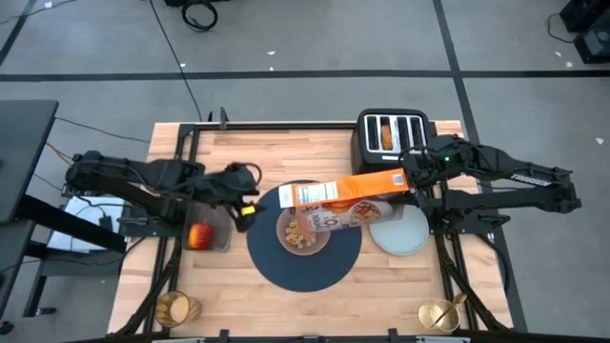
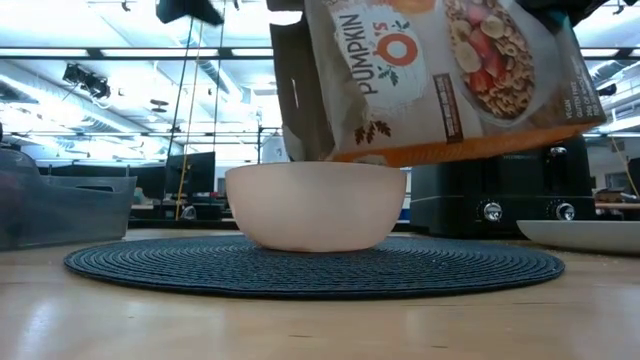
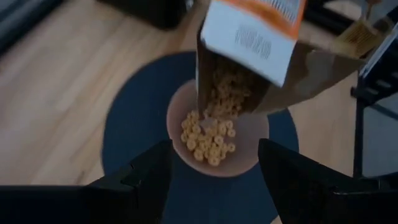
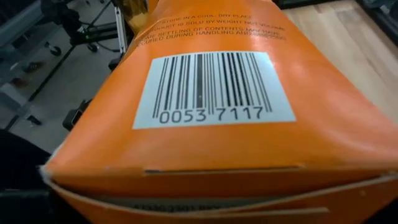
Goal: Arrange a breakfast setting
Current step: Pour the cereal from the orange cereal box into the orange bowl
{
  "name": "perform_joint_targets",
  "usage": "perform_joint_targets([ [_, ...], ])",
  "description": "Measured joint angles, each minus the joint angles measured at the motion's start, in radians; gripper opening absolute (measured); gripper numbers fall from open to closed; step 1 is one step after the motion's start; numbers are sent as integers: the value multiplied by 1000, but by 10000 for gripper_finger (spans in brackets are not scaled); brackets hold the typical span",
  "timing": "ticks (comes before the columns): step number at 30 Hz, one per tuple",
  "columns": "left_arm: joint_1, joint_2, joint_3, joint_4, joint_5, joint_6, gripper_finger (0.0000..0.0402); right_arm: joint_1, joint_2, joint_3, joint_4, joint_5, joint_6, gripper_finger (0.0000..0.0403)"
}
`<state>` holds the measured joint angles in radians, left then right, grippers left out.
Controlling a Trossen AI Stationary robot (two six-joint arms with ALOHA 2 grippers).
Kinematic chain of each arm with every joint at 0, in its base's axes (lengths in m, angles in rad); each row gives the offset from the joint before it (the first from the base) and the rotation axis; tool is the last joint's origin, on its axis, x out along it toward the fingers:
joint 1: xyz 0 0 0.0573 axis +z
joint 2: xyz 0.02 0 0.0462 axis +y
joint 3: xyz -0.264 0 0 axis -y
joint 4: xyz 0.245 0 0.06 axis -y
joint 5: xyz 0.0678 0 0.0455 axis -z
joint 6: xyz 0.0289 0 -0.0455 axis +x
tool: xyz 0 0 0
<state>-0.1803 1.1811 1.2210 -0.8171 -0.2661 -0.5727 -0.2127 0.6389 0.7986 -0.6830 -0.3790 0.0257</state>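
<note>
An orange cereal box (image 1: 348, 188) hangs tipped over the opaque pink bowl (image 1: 303, 232), with its open end (image 3: 236, 74) lowest. Cereal rings (image 3: 210, 140) fall into the bowl. The bowl stands on the round navy placemat (image 1: 305, 272). My right gripper (image 1: 410, 179) is shut on the box's far right end. My left gripper (image 3: 214, 186) is open and empty, hovering over the placemat's left edge (image 1: 246, 205) and looking down at the bowl. The pale blue-grey plate (image 1: 400, 233) lies to the right of the placemat. The red apple (image 1: 199, 235) lies at the left. My right gripper holds the cereal box at its closed end (image 1: 400, 179), coming level from the table's right. The box itself hides the fingers in the right wrist view (image 4: 211, 93). The box is lifted clear and tilted, its open end down over the bowl.
The black toaster (image 1: 391, 133) stands at the far edge with a bagel (image 1: 385, 133) in one slot. An amber glass cup (image 1: 178, 308) stands at the near left. A gold object (image 1: 438, 314) sits at the near right.
</note>
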Motion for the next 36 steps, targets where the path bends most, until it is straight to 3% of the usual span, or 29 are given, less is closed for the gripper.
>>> perform_joint_targets([
  [7, -15, 4, -151, 207, -3, -70, 242, 35, 52, 39, -22, 12, -9, 290],
  [15, -15, 4, -240, 280, -4, -72, 242, 36, 86, 87, -59, 38, -32, 290],
  [36, -13, 4, -264, 287, -3, -96, 242, 36, 153, 157, -123, 38, -82, 290],
])
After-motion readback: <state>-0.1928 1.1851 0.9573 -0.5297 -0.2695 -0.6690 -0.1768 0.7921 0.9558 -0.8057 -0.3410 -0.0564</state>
